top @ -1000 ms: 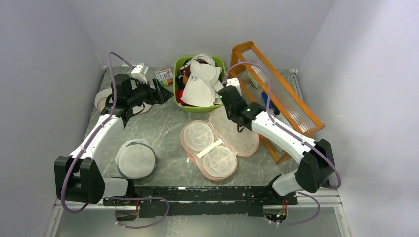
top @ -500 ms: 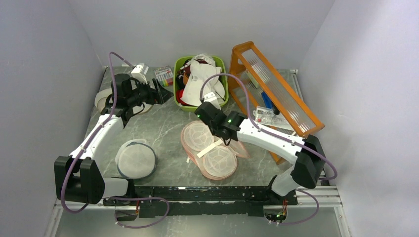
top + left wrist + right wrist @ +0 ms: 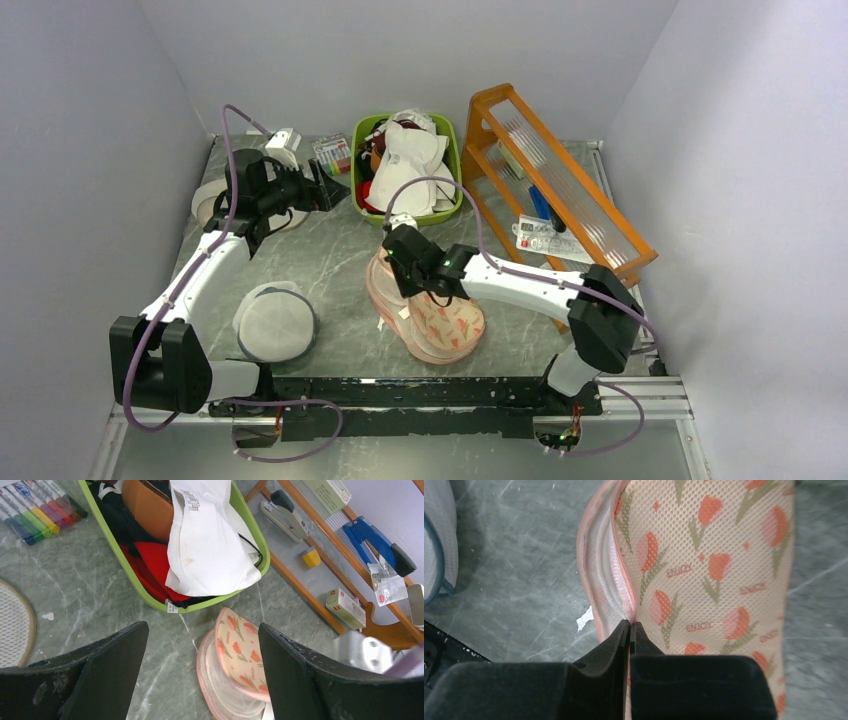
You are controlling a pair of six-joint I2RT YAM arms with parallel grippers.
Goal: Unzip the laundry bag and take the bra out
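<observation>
The laundry bag (image 3: pixel 440 322) lies in the middle of the table, its floral lid folded over the lower half. My right gripper (image 3: pixel 406 270) is shut on the pink zip edge at the bag's far-left end. In the right wrist view the closed fingertips (image 3: pixel 630 623) pinch that edge of the laundry bag (image 3: pixel 724 555), with white lining showing in the gap to the left. A white cupped bra (image 3: pixel 405 165) lies on top of the clothes in the green basket (image 3: pixel 452 205). My left gripper (image 3: pixel 325 190) hovers open and empty left of the basket. Its view shows the bra (image 3: pixel 205 545) and the bag (image 3: pixel 240 650).
A round white mesh disc (image 3: pixel 275 325) lies at the front left, and another (image 3: pixel 208 205) sits under the left arm. Coloured markers (image 3: pixel 332 153) lie beside the basket. An orange rack (image 3: pixel 560 185) with a stapler and small boxes stands at the right.
My right arm swung towards the front and a little to the left, carrying the bag's lid over. The bag went from lying open flat to folded over. The left arm stayed still.
</observation>
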